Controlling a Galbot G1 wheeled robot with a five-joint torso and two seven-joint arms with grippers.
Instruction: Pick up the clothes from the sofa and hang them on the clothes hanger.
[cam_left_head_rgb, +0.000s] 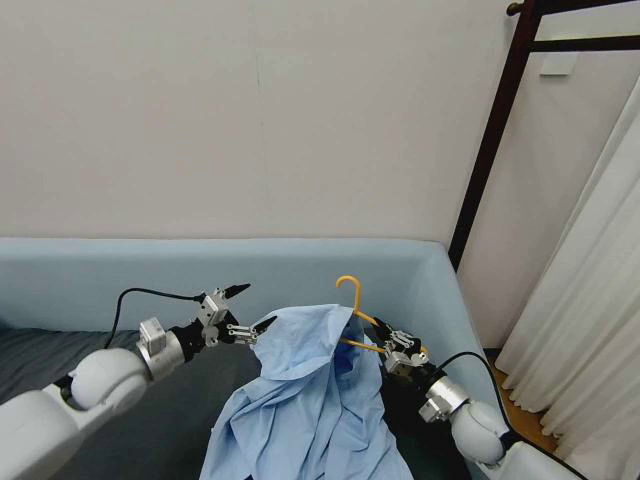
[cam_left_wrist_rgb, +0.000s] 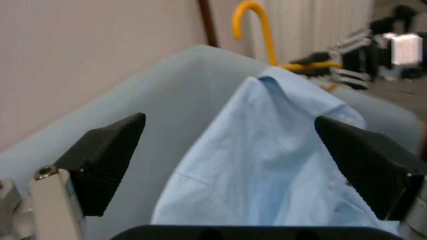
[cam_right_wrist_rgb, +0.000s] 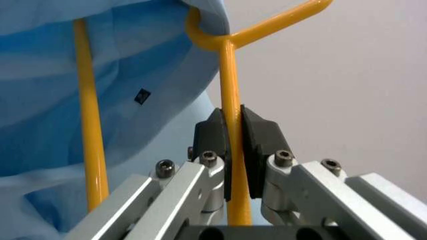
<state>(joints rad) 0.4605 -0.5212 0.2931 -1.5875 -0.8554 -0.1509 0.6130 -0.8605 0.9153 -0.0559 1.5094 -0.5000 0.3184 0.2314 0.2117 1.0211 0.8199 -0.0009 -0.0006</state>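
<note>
The blue shirt (cam_left_head_rgb: 300, 400) is up off the sofa (cam_left_head_rgb: 100, 270) and draped over the yellow hanger (cam_right_wrist_rgb: 229, 75). At the shirt's 3 o'clock, the right end effector (cam_left_head_rgb: 398, 345) pinches the hanger tight. At 9 o'clock, the left end effector (cam_left_head_rgb: 248, 312) is wide open and holds nothing. The shirt looks crooked, so it probably needs straightening.

White rounded arms (cam_left_head_rgb: 95, 382) carry black cables (cam_left_head_rgb: 160, 292), silver hex-screwed links (cam_right_wrist_rgb: 167, 200) and black ridged fingers (cam_left_wrist_rgb: 110, 155).

hanger (cam_left_head_rgb: 355, 298) arm under shirt (cam_left_head_rgb: 310, 400), shirt hem cropped
</note>
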